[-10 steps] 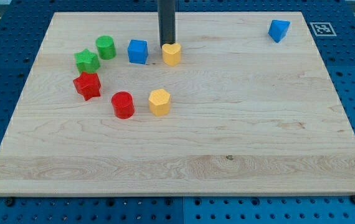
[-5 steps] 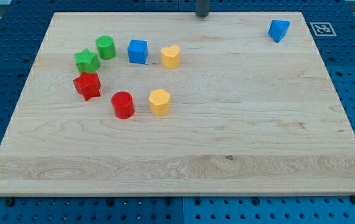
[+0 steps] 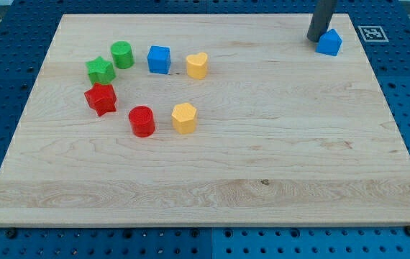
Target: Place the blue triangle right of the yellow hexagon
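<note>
The blue triangle [image 3: 329, 43] lies near the board's top right corner. My tip [image 3: 315, 38] stands right against its left side, the dark rod rising out of the view's top. The yellow hexagon [image 3: 184, 118] sits left of the board's middle, far from the triangle and the tip.
A ring of blocks lies at the left: green star [image 3: 101, 70], green cylinder [image 3: 122, 55], blue cube [image 3: 159, 59], yellow heart [image 3: 197, 65], red star [image 3: 101, 98], red cylinder [image 3: 142, 121]. The wooden board [image 3: 277, 158] rests on a blue pegboard. A marker tag [image 3: 372, 33] lies at the top right.
My tip has moved from beside the yellow heart across the board's top to the blue triangle's left side. The triangle has shifted slightly right and down.
</note>
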You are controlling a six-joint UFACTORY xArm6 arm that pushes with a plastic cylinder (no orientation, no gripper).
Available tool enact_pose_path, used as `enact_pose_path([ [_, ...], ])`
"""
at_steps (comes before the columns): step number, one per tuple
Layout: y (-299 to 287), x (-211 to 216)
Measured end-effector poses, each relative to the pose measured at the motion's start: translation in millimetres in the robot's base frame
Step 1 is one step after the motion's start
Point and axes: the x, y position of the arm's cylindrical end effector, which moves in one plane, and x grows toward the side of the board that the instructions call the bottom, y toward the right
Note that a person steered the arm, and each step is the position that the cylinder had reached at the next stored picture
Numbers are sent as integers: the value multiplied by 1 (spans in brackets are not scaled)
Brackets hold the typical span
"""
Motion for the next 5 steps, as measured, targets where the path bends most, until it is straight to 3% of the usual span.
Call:
enact_pose_path([
  [1, 33, -12],
  [3, 39, -12],
  [5, 39, 26],
])
